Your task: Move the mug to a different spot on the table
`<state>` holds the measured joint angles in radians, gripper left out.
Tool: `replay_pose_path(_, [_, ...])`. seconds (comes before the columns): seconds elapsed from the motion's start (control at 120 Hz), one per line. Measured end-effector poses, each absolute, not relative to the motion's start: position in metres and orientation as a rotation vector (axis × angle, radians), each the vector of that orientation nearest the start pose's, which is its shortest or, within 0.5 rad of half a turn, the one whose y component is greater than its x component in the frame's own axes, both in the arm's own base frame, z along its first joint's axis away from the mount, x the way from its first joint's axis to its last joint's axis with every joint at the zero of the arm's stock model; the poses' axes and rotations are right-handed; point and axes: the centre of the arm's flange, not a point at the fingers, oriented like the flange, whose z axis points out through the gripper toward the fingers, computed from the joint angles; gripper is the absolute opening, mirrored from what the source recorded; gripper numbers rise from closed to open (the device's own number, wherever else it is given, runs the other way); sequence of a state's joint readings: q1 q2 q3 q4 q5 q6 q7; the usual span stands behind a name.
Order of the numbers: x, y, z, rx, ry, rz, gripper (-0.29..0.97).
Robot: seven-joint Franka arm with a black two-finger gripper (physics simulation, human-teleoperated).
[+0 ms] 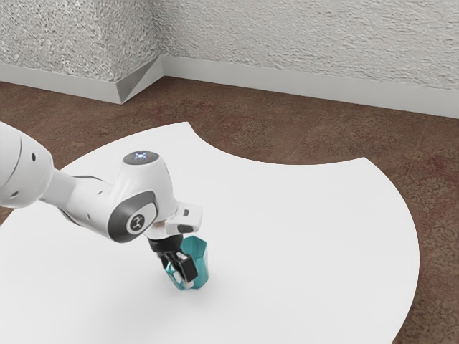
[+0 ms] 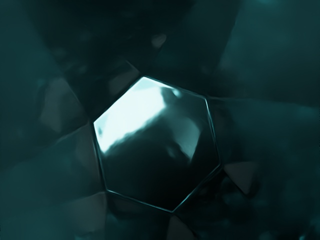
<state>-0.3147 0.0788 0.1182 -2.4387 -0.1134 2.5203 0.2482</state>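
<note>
The gripper point(image 1: 181, 274) is pinched narrow on the near wall of the teal mug point(image 1: 199, 256), which sits just toward 7 o'clock of the desk's point(image 1: 308, 229) middle; it looks stiff, light and glossy, probably slippery, so a firm wall grip suits it.

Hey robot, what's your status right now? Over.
Gripper at teal mug rim, grip unconfirmed. Wrist view looks into mug. No obstacle seen on white table.

floor point(image 1: 287, 132): brown, mottled | wall point(image 1: 323, 36): rough grey | skirting point(image 1: 287, 82): pale
</note>
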Motion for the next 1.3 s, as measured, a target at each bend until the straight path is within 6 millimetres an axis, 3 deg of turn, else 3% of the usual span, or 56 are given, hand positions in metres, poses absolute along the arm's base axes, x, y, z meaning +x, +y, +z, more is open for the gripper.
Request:
replay_pose_path(0.25, [0.479, -0.094, 0.276, -3.141, 0.600, -0.032, 0.68])
replay_pose_path(1.017, [0.476, -0.093, 0.283, -3.143, 0.608, -0.050, 0.36])
replay_pose_path(1.158, [0.475, -0.092, 0.287, -3.149, 0.598, -0.058, 0.36])
replay_pose_path(1.3, [0.473, -0.091, 0.290, -3.151, 0.589, -0.059, 0.25])
